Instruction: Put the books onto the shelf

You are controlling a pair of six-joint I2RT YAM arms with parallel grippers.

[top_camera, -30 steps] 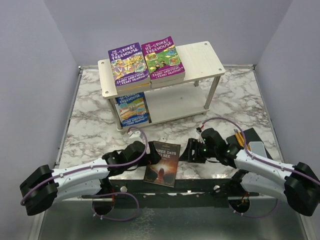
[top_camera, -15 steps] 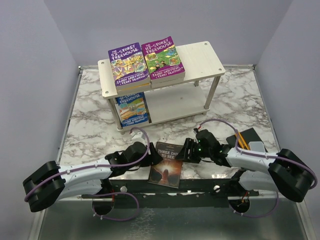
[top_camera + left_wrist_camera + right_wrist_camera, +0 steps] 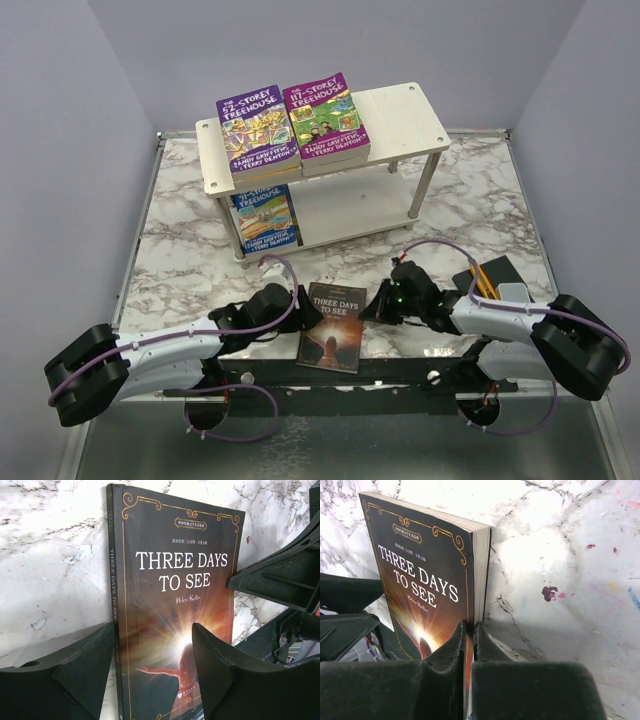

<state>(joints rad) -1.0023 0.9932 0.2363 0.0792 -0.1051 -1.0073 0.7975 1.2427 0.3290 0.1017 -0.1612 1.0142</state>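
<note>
**Worktop** [image 3: 180, 250]: white marble pattern with grey veins, inside a grey-walled enclosure.

**Left arm** [image 3: 160, 350]: pale casing with a purple cable, lying low along the near edge and reaching right.

**Shelf** [image 3: 405, 115]: pale wood, two tiers, round legs, standing at the far middle of the worktop.
- Top board, left part: purple "52-Storey Treehouse" book [image 3: 258, 130], lying flat.
- Top board, just right of it and touching: purple "117-Storey Treehouse" book [image 3: 325, 115], lying flat. The right end of the board is bare.
- Lower tier, left end: blue Treehouse book [image 3: 265, 215], lying flat and partly hidden under the top board.

**Left tool** [image 3: 303, 312]: at the spine side of the dark brown book.
- In the left wrist view the tool [image 3: 154, 630] has its jaws apart.
- One finger [image 3: 65, 675] is on the marble beside the spine and the other is over the cover.
- Whether either finger touches the book cannot be told.

**Dark brown book** [image 3: 333, 325]: titled "Three Days to See", cover up, flat on the worktop at the near edge between the two arms. It is not on the shelf. The cover [image 3: 175, 580] has gold corner ornaments and an orange glow.

**Right tool** [image 3: 372, 305]: at the book's page-edge side.
- In the right wrist view the tool [image 3: 470, 625] has its jaws drawn together.
- They pinch the edge of the cover [image 3: 420, 580], and a sliver of orange shows between the fingers.

**Right arm** [image 3: 510, 320]: pale casing with a purple cable, reaching left.

**Dark flat object** [image 3: 490, 275]: lies beside the right arm and has orange sticks on it. It cannot be identified.
</note>
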